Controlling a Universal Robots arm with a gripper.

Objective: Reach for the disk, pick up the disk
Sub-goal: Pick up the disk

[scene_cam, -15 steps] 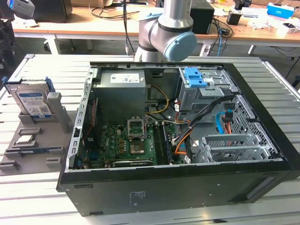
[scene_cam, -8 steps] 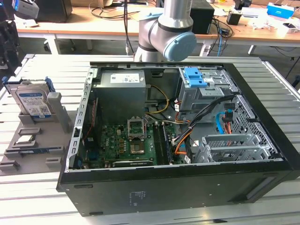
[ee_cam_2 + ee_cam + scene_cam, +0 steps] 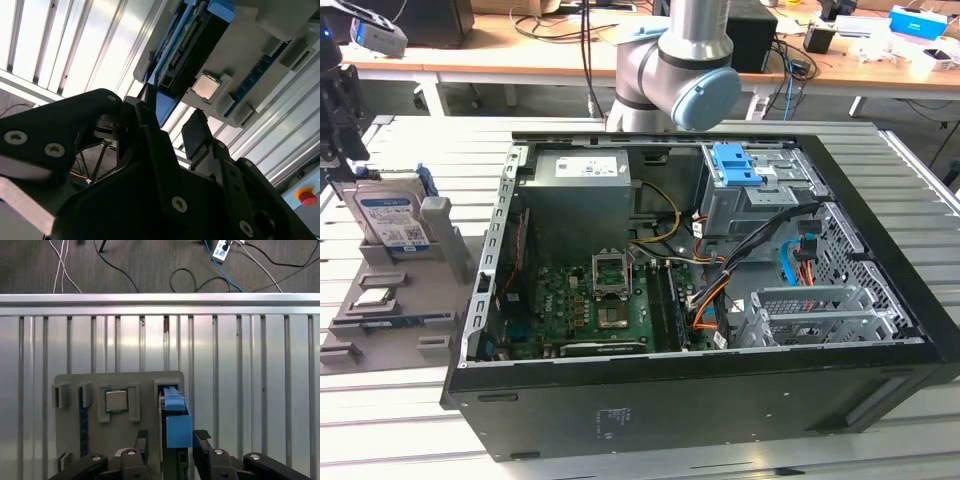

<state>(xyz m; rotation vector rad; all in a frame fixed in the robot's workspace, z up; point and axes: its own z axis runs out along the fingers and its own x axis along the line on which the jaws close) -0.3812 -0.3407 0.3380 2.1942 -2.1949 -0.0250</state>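
The disk [image 3: 176,422] stands between the spread fingers [image 3: 142,441], seemingly not yet touched.

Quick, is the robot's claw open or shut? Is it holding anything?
Gripper: open, straddling the upright silver-grey metal disk with blue plastic rails, not gripping it.

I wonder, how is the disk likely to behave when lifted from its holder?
The disk looks like rigid metal, so probably stiff and fairly heavy for its size. Standing on edge in the grey holder, it may tip if nudged sideways; its smooth faces might slip.
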